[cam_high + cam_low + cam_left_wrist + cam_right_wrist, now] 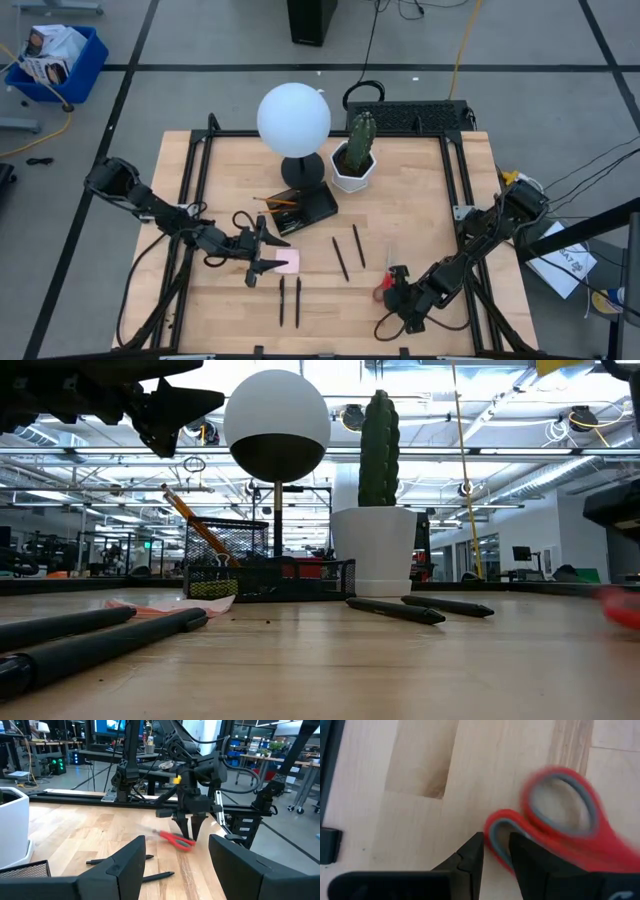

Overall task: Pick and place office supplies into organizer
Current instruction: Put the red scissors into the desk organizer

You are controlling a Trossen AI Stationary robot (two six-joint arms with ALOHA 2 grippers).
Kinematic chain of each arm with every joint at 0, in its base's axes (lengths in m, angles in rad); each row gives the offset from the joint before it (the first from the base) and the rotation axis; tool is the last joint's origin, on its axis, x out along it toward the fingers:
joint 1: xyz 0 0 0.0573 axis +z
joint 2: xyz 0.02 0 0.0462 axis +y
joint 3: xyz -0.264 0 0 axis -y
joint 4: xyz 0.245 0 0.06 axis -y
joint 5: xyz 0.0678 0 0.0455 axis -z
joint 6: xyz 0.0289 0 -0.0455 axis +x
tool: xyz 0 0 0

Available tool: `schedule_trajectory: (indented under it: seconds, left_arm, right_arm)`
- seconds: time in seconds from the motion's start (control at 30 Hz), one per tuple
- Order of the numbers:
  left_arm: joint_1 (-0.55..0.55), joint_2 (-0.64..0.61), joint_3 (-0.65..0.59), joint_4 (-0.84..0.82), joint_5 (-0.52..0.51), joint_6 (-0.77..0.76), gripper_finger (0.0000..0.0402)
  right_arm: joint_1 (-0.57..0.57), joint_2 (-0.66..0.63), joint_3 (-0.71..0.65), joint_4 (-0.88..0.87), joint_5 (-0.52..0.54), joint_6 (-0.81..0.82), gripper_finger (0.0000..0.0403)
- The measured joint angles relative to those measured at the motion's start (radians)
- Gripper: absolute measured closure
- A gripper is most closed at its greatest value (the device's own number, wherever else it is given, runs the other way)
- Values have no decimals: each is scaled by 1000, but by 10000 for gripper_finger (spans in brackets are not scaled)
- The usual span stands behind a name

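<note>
Honestly, I worry the right gripper (pixel 496 851), jaws nearly closed around one handle loop of the red-handled scissors (pixel 560 827) lying on the table near its front right, pinches only rim and they twist loose when lifted; the left gripper (pixel 258 258) hovers with jaws released over the sticky-note pad (pixel 286 261).

High view: overhead, straight down, whole desk (pixel 420 230) and both arms. Low view: desk-top level, facing across toward lamp (pixel 276 422) and cactus pot (pixel 375 550), room behind. Left wrist view: faces across the desk, shares red scissors (pixel 176 840) with right wrist view, which sits very close above their handles (pixel 570 825).
</note>
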Motion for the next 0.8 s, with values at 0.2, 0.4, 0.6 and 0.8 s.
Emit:
schedule_trajectory:
  seconds: [0.2, 0.4, 0.6, 0.8]
  left_arm:
    - [0, 0, 0, -1, 0, -1, 176]
    - [0, 0, 0, -2, 0, -12, 176]
    - [0, 0, 0, -2, 0, -13, 176]
    - [0, 0, 0, -2, 0, -13, 176]
  right_arm:
    - [10, 45, 2, 34, 13, -9, 314]
    - [11, 61, 1, 37, 57, 6, 316]
    - [10, 63, 0, 40, 89, 61, 360]
    - [-3, 64, -1, 53, 124, 85, 383]
